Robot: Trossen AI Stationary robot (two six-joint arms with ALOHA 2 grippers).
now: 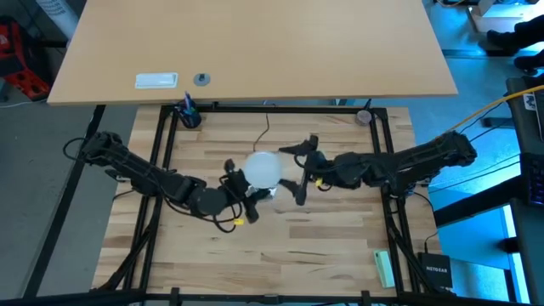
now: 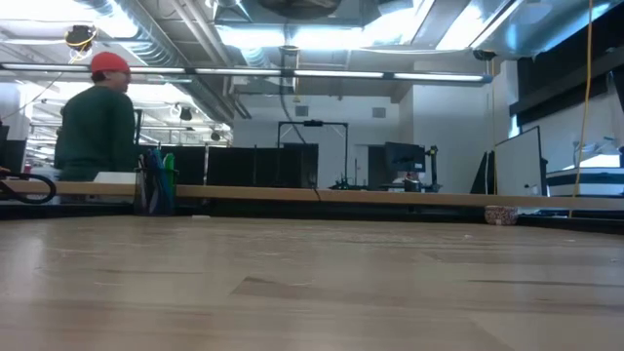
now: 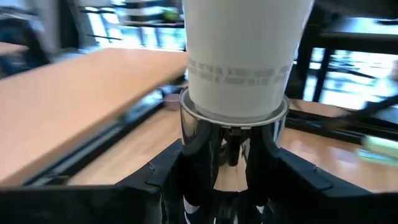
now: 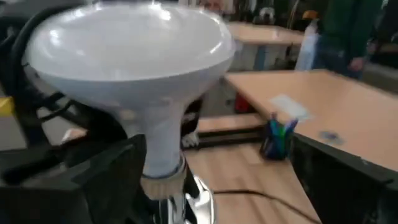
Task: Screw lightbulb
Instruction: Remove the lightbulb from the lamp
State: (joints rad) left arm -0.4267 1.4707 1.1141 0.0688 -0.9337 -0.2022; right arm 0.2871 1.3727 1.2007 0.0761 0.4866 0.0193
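High view: the lightbulb [image 1: 263, 169] sits mid-table between both arms. The right gripper [image 1: 303, 168] stands just beside it, jaws spread wide and holding nothing; the left gripper [image 1: 240, 189] is below it, closed on the socket [image 3: 233, 118].

Low view: neither shows.

Left wrist view: the bulb's neck seats in the socket.

Right wrist view: the bulb's long axis stands upright, globe up.
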